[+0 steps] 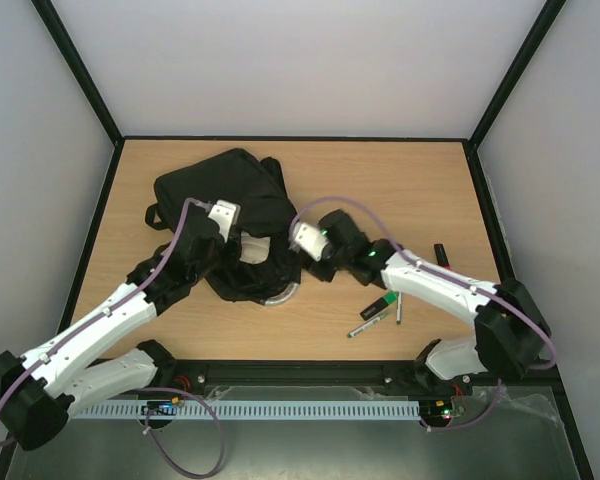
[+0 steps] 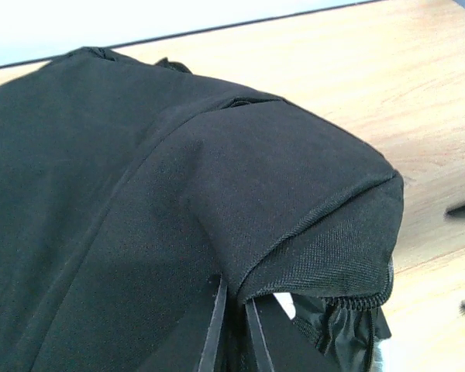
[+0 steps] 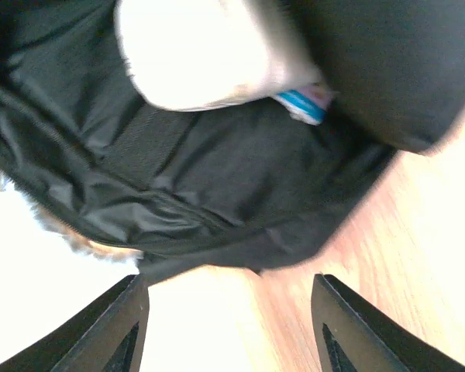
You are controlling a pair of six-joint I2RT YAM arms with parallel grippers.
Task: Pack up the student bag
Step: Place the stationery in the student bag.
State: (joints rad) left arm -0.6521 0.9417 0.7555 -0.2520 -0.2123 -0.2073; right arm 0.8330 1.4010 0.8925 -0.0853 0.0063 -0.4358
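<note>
- Left tool (image 2: pixel 234 296): pressed together, pinching a fold of black fabric at the mouth of the student bag (image 1: pixel 220 185) and holding that flap raised.
- Right tool (image 3: pixel 229 285): spread and empty, poised just off the open mouth and facing into it.
- Inside the mouth: a white item (image 3: pixel 194 54) with a blue-labelled piece beside it rests against the lining. What it is cannot be told.
- Student bag: lies on the left half of the tabletop (image 1: pixel 400 190), closer to the far-left corner than to the near edge, mouth turned towards the centre.
- Outstanding: several pens (image 1: pixel 380 307) lie loose near the near edge, right of centre, just beside the right arm.
- Assessment: packing is part done, with at least one item apparently inside. The next move calls for the right tool to swing to the pens and close on one. The left tool's hold on the flap is needed so the mouth does not collapse.
</note>
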